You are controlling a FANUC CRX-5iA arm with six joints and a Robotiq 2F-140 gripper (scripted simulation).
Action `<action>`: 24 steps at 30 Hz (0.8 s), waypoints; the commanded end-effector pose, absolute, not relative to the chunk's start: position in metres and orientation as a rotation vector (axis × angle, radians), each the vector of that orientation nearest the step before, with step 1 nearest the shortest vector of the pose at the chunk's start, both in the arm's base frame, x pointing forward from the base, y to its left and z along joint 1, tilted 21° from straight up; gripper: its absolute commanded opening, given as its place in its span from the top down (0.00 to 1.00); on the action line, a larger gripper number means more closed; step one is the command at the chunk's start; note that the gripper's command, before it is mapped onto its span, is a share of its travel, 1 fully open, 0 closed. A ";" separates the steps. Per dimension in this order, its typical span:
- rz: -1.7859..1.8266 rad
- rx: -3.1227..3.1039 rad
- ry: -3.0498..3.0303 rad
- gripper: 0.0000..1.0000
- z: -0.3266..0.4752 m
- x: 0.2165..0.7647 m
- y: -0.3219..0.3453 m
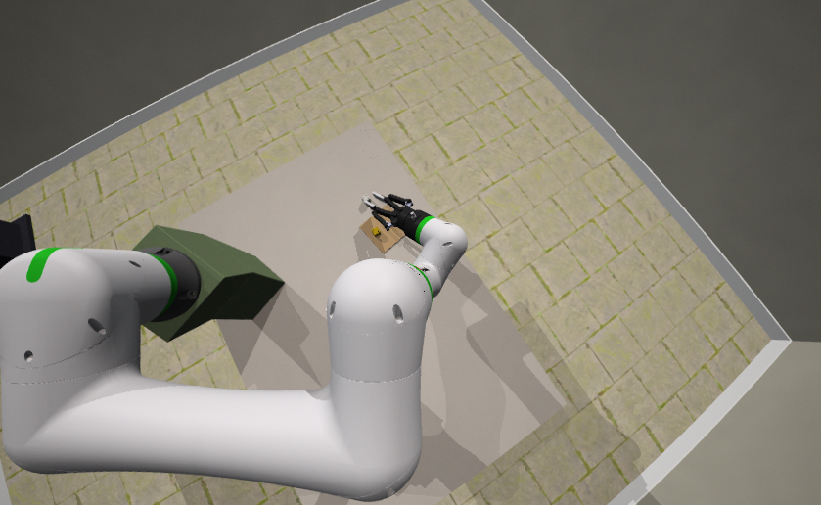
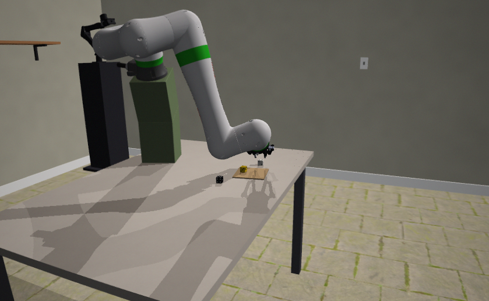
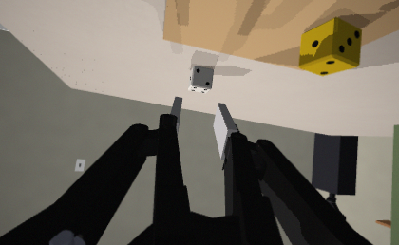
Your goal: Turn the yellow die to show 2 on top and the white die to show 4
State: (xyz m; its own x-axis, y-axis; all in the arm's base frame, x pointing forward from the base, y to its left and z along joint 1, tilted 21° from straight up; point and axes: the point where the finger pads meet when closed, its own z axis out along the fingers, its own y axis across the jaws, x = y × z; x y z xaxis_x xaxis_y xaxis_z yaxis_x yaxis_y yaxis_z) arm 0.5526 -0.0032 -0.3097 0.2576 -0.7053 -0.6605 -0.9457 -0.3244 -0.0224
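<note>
The tan mat lies flat near the table's far right edge. The yellow die sits flat on its left part and also shows in the wrist view. The white die lies just off the mat's edge, apparently on the bare table top, and it shows small in the side view. My gripper is a short way back from the white die, its fingers apart about a die's width with nothing between them. It also shows in the side view. The black die lies on the table left of the mat.
The green pedestal under the arm's base and a black column stand at the table's far left. The table's right edge runs close to the mat and the white die.
</note>
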 end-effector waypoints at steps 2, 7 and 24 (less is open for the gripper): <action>0.780 -2.119 1.500 0.75 -0.294 0.551 0.002; 0.780 -2.119 1.500 0.75 -0.276 0.548 0.009; 0.556 -2.131 1.469 0.75 -0.269 0.614 0.059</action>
State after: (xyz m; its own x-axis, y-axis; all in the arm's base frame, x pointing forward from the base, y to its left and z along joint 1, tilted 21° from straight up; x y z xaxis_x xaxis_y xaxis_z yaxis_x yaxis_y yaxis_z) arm 0.5857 0.0389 -0.2686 0.3075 -0.7244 -0.6170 -0.9441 -0.3132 -0.1027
